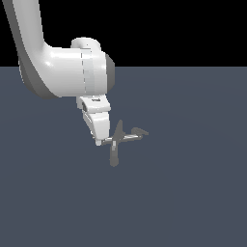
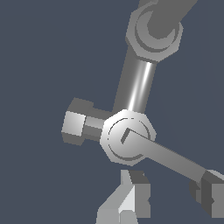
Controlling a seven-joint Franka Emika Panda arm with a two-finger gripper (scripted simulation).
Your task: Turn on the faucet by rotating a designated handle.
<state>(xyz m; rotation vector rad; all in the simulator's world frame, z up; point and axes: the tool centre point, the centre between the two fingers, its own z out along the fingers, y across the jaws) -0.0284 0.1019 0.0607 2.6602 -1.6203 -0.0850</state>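
a: where does the faucet (image 1: 120, 140) sit?

b: on the dark surface (image 1: 193, 193), just beside the lowered pincer (image 1: 100, 140); the wrist view looks straight down on its hub.

a: and the pincer's state?

b: parted, nothing between the fingers (image 2: 127, 203), which flank one arm of the fixture.

a: the likely fault?

b: the blunt handle (image 1: 140, 131) lies to the left of the hub. closing here would probably catch the wrong lever, or skid off the hub.

The faucet (image 2: 127, 136) fills the wrist view, seen end-on at a pale round hub. A shiny spout (image 2: 139, 81) runs from the hub to a hexagonal collar, and a blunt handle (image 2: 78, 127) branches off sideways. Two fingertips (image 2: 131, 199) show near the hub, spread apart.
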